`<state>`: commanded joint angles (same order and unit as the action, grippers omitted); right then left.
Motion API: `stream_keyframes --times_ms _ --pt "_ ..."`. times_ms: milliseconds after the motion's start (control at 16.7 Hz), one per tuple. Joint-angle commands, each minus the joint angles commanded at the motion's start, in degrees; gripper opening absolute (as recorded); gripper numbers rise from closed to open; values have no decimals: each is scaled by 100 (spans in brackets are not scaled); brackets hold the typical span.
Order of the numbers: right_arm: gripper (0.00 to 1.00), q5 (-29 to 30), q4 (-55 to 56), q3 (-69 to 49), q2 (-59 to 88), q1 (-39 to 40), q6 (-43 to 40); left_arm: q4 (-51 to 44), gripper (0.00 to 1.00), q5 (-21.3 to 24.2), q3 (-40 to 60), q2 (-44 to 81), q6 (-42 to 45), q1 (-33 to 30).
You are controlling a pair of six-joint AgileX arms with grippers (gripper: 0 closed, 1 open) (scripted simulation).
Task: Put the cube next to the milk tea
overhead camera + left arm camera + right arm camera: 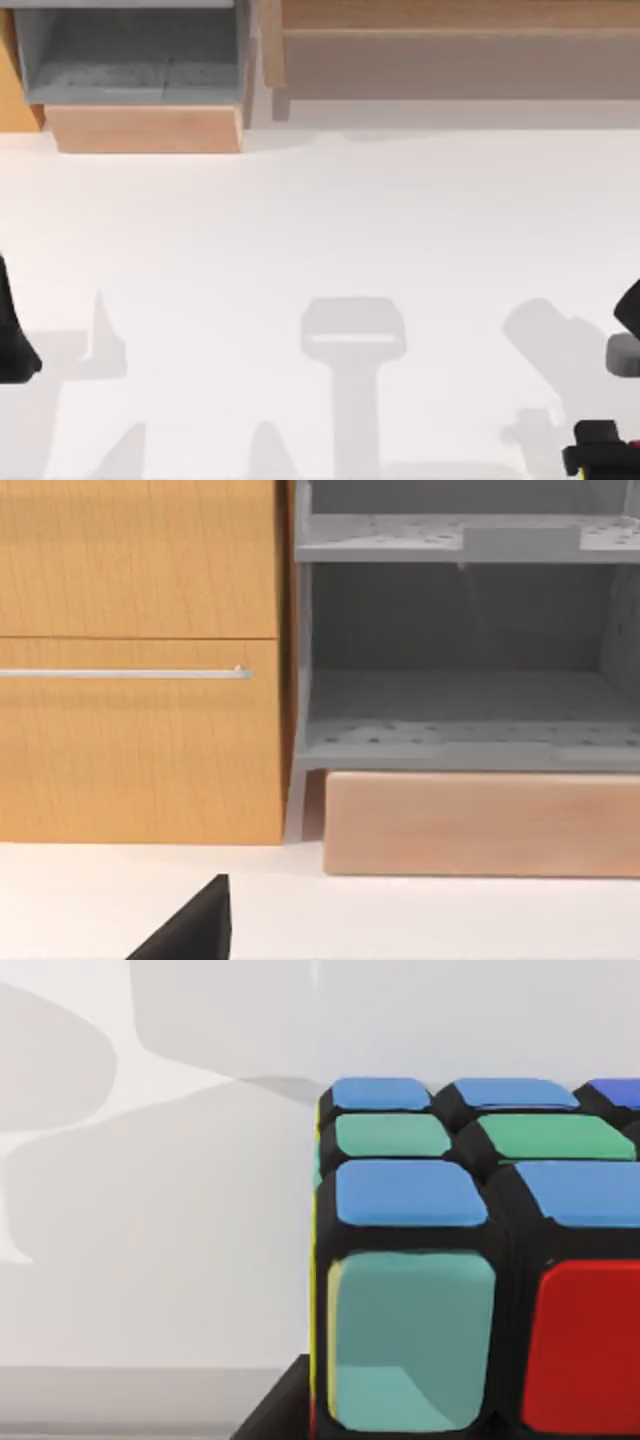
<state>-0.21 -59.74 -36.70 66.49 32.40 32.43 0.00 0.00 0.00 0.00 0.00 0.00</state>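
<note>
The cube [470, 1260] is seen very close in the right wrist view, a puzzle cube with black frame and coloured stickers in blue, green, teal and red. It seems to be held up off the white counter [320, 250], and a dark part of the right gripper sits just under its near edge. In the top view the right gripper [600, 445] is at about 4 o'clock, at the counter's right edge, and the cube itself cannot be made out there. Its jaws seem to be clenched on the cube.

The cube is probably light and stiff, made of hard plastic, so it should not bend or break under a firm squeeze. Its stickers look smooth and maybe a little slippery. A good hold would be on two opposite flat faces, near the middle row, so that it does not twist or turn its layers.

The left arm [15, 330] is parked at 9 o'clock. Its wrist camera looks toward the wooden cabinet [140, 660] and the grey shelf [460, 710] at about 11 o'clock. The milk tea cannot be seen on the counter.
</note>
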Motion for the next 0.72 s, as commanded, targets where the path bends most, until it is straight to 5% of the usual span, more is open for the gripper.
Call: stream_keyframes --times_ms 180,720 --pt "0 0 0 0 0 0 0 0 100 0 0 0 0 0" --pt "68 0 0 0 0 0 0 0 100 0 0 0 0 0"
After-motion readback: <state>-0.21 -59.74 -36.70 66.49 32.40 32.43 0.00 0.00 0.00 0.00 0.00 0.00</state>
